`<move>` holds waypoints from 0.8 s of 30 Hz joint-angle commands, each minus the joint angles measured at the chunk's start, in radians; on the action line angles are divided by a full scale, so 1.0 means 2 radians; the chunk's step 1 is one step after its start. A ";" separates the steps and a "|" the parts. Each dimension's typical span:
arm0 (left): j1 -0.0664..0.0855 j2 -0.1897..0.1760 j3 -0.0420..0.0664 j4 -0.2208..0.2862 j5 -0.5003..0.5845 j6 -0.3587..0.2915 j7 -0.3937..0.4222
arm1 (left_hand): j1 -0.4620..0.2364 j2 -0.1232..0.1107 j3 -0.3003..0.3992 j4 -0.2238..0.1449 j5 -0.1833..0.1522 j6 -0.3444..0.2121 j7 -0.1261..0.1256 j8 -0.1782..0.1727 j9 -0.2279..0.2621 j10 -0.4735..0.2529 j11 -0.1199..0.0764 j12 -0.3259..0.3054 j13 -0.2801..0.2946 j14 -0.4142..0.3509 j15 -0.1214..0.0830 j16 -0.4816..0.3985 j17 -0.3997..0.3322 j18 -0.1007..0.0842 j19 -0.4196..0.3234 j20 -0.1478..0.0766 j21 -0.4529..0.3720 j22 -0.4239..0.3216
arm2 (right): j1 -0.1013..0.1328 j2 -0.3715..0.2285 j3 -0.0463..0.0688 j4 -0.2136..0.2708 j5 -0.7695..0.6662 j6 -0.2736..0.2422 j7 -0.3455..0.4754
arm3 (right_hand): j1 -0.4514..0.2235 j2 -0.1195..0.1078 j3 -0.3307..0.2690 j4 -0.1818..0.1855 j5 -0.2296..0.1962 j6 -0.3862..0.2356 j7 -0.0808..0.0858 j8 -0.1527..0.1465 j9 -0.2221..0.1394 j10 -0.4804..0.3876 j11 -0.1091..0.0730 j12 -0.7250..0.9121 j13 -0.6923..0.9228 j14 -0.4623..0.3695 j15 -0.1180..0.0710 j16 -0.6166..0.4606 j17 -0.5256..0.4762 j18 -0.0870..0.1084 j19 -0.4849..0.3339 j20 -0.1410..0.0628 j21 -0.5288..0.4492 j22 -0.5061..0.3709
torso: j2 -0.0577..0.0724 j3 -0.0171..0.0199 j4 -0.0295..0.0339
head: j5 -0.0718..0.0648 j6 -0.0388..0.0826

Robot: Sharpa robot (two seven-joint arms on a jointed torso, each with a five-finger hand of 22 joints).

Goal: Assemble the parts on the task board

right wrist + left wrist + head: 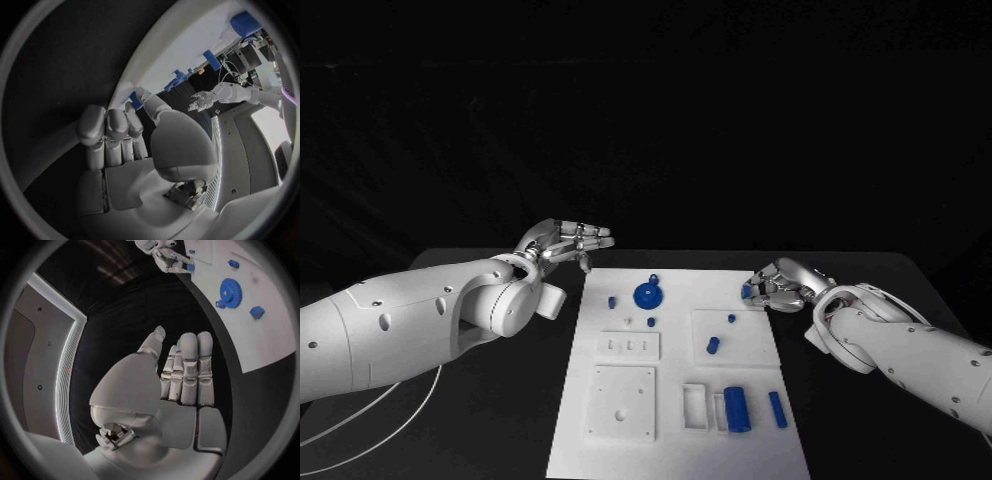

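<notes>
Parts [737,408] lie on task board [747,450].

Smooth white arm shells with small dark screws end in silver segmented hands [567,243].

No legible text or labels anywhere

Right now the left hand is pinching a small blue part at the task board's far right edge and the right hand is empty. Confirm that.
Hands swapped. In the head view the right hand pinches the small blue part at the task board's far right edge; the left hand hovers off the board's left corner, and the left wrist view shows it holding nothing, fingers extended.
</notes>
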 commanded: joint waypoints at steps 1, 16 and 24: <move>0.000 0.001 0.000 0.000 0.000 0.008 0.003 | 0.001 0.004 0.001 -0.002 0.000 -0.003 0.001 0.001 0.001 -0.003 0.001 0.000 0.001 0.000 0.003 0.002 0.001 0.005 0.000 0.001 -0.003 0.002 | 0.000 0.001 0.000 0.000 0.001 -0.008 0.000 | 0.001 0.009 0.005 0.001 -0.009 0.020 -0.006 0.007 0.006 0.001 -0.005 0.003 0.001 -0.001 -0.005 0.002 0.001 -0.001 0.018 -0.005 0.005 0.064 | 0.000 0.0002 0.0001 | 0.000 0.000; 0.000 0.001 0.000 0.001 -0.003 0.010 0.001 | 0.000 0.005 0.002 -0.003 0.000 0.000 0.000 0.001 0.001 0.006 -0.002 -0.001 0.000 0.001 0.001 0.003 0.001 0.004 0.000 0.000 -0.003 0.003 | 0.000 0.001 0.001 0.005 0.003 -0.030 -0.012 | 0.001 0.013 0.000 0.000 -0.014 0.034 -0.010 0.002 0.014 0.006 -0.008 0.003 0.005 -0.001 -0.008 0.003 0.005 -0.005 0.018 -0.010 0.005 0.064 | 0.000 0.0002 -0.0001 | -0.004 0.000; 0.002 -0.002 0.001 0.007 -0.031 0.019 -0.057 | -0.020 0.011 -0.001 0.017 0.003 0.029 -0.013 0.002 0.003 0.058 -0.019 0.001 0.001 0.013 -0.011 0.003 0.001 -0.002 0.005 -0.010 -0.004 0.003 | 0.001 -0.006 0.006 0.025 0.005 -0.019 -0.032 | -0.003 0.011 0.000 0.003 0.008 0.029 -0.009 0.002 0.013 0.005 -0.008 0.000 0.005 -0.001 -0.008 0.001 0.004 -0.003 0.018 -0.009 0.002 0.063 | -0.001 -0.0005 -0.0013 | -0.005 0.000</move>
